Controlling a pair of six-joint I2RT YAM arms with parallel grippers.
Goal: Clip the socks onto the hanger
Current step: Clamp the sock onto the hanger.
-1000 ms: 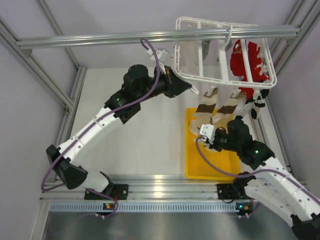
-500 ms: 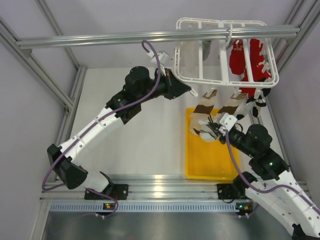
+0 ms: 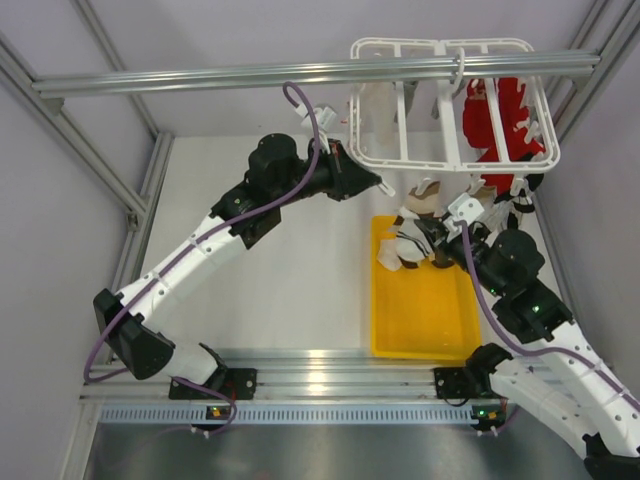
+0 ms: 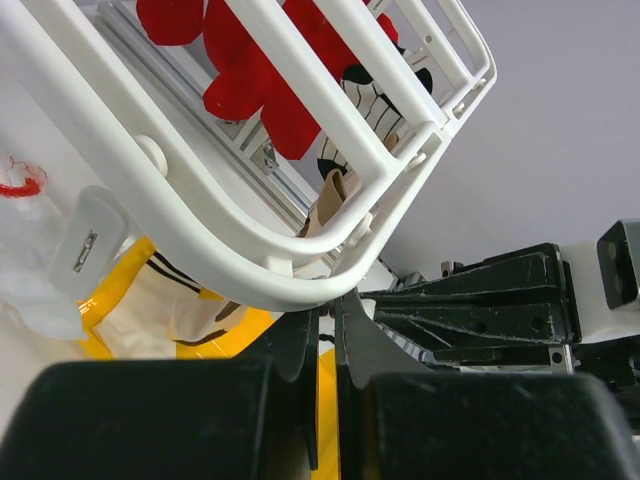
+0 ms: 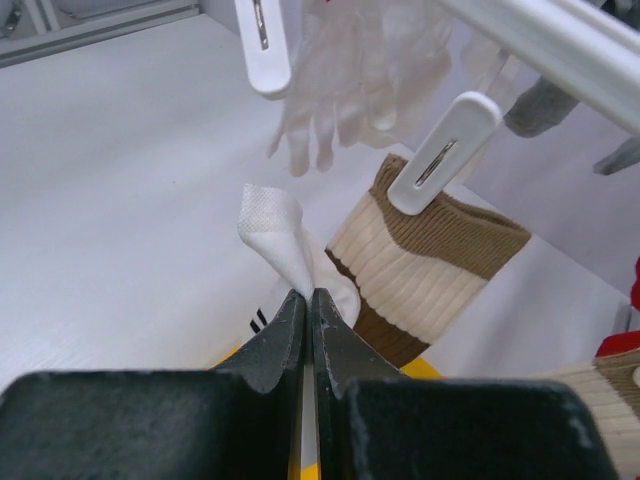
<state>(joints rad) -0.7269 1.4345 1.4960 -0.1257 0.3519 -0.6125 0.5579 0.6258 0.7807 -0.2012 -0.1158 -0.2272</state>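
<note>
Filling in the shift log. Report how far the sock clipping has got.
Done: at least one brown-striped sock hangs from a clip on the hanger. In hand: the right gripper pinches a white sock below a free clip, while the left gripper holds a clip at the hanger's corner. Left: clipping that sock.

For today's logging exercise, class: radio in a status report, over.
Left gripper shut on hanger clip. Right gripper shut on sock, below clips. Nothing seen in the way.
</note>
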